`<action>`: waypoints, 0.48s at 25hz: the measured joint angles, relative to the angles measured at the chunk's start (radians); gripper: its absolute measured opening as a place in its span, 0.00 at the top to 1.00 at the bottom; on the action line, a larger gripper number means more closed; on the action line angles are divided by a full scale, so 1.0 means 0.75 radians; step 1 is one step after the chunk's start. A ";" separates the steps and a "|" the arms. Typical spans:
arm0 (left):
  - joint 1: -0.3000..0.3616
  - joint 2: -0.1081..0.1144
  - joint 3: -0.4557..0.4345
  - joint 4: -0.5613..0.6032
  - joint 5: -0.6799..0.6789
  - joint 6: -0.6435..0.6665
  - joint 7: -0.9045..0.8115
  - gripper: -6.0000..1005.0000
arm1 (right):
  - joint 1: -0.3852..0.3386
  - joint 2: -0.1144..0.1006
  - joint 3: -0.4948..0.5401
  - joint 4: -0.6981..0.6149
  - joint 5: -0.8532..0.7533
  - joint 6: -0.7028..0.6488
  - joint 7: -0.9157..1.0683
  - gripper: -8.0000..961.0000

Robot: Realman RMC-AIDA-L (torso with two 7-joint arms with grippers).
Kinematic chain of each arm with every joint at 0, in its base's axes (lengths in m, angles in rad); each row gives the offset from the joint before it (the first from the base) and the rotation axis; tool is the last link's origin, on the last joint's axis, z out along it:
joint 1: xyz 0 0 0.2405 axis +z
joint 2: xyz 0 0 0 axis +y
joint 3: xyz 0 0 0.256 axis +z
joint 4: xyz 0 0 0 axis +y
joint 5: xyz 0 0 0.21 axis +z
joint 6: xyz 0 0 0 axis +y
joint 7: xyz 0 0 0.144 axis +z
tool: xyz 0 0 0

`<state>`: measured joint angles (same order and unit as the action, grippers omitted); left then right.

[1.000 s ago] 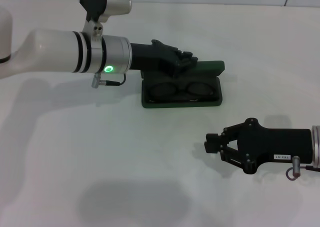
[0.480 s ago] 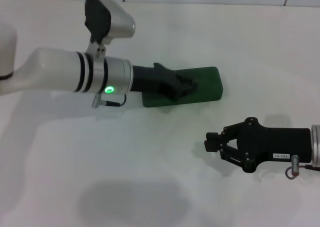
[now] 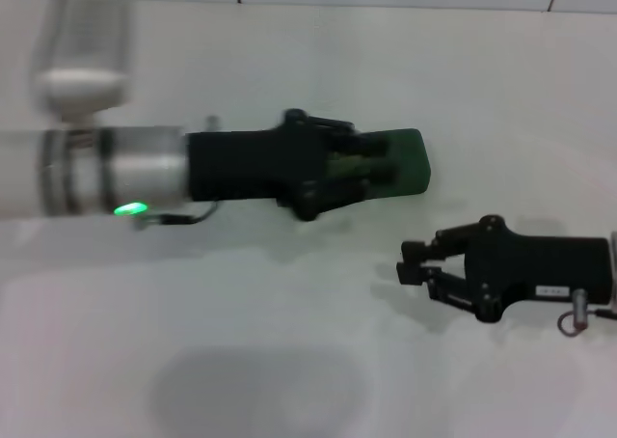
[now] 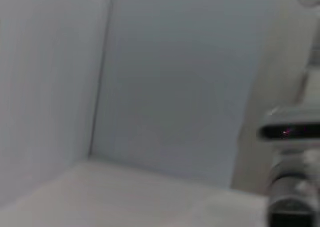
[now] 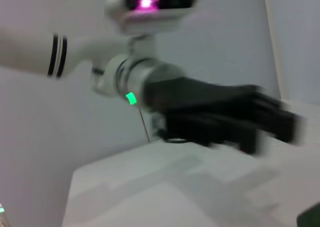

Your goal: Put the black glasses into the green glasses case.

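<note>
Left gripper (image 3: 371,163) over closed green glasses case (image 3: 410,163)

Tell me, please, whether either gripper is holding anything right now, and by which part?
Neither visibly holds anything. The left gripper is over the closed green glasses case; the right gripper sits nearly closed and empty.

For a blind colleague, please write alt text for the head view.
The left end effector is over the closed green glasses case on a white table. The right end effector, fingers nearly closed, is nearer the camera, apart from the case.
</note>
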<state>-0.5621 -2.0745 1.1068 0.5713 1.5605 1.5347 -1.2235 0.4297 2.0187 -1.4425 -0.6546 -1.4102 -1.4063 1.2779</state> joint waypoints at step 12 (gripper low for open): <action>0.217 0.170 -0.174 0.040 -0.083 0.459 0.107 0.55 | 0.022 0.001 0.076 -0.092 0.097 -0.275 0.024 0.56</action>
<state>-0.3995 -1.9472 0.9759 0.6014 1.4983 1.8786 -1.1432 0.4462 2.0198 -1.3856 -0.7235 -1.3378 -1.6124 1.2963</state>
